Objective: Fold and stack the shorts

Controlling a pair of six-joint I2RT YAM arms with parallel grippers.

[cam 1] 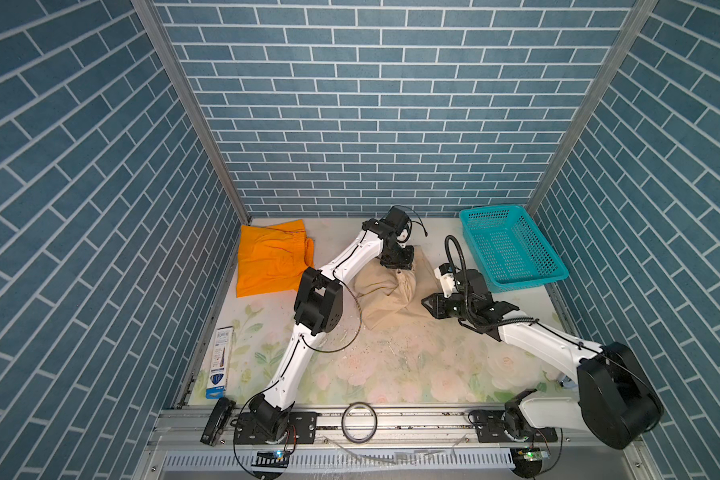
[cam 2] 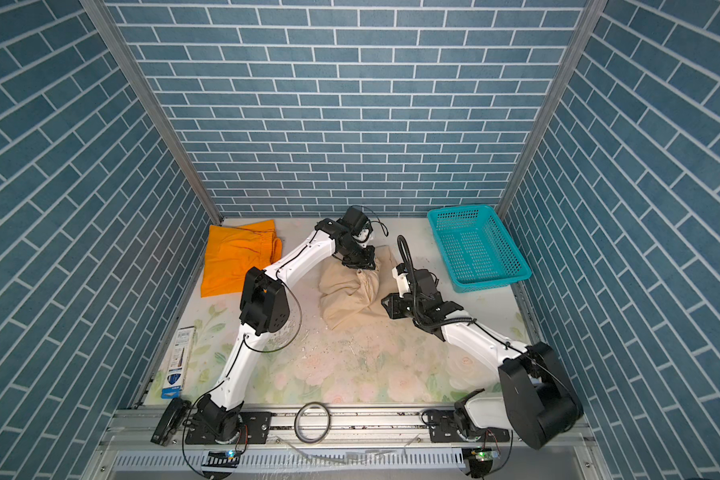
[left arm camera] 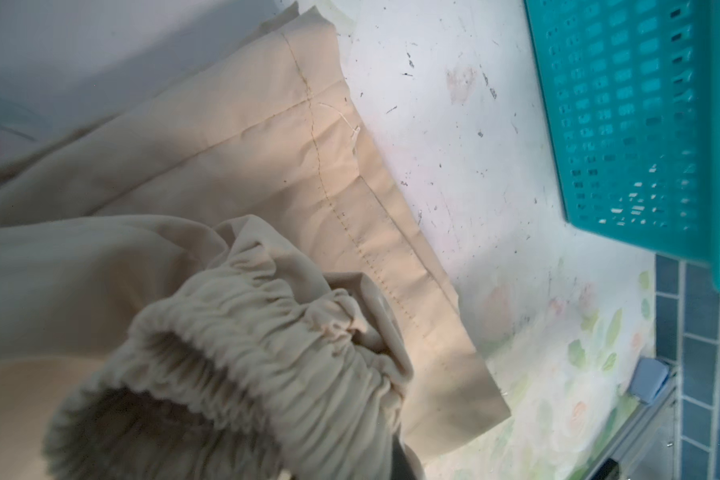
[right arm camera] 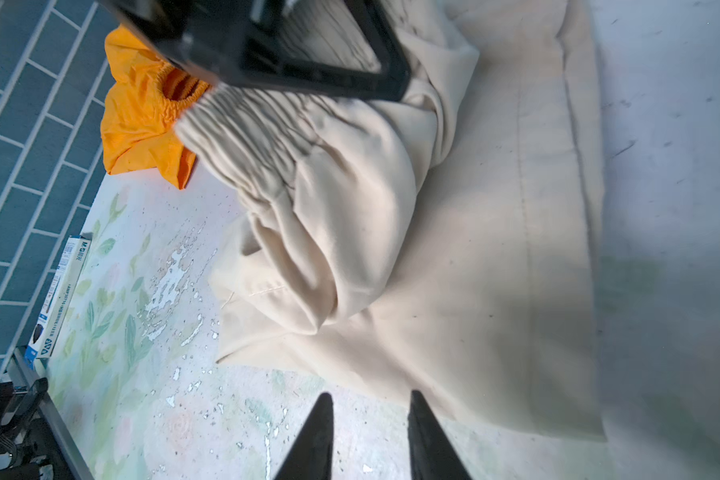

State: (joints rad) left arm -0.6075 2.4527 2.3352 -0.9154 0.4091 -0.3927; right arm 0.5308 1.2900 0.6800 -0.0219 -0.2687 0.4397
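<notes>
In both top views the beige shorts (cam 1: 385, 299) lie crumpled between the arms and, I judge, want spreading flat before any fold. The left gripper (cam 1: 398, 262), arm stretched far over, pinches their waistband (cam 1: 400, 276), and the orange shorts (cam 1: 267, 262) lie far left. Left wrist: the waistband is bunched close and the jaws are hidden. Right wrist: the right gripper (right arm camera: 368, 411) is parted and empty, raised near the hem (right arm camera: 474, 407).

Beige shorts (right arm camera: 454, 270): soft matt cloth, creased; waistband tightly ruched, hems stitched.
Orange shorts (cam 1: 267, 262): matt cloth, lightly wrinkled.
Basket (left arm camera: 624, 124): teal plastic, perforated, faint sheen.
Table (right arm camera: 163, 374): smooth floral-print covering, scuffed and flaking under me.
My right claw (right arm camera: 371, 399): black, matt, hard-looking plastic.
</notes>
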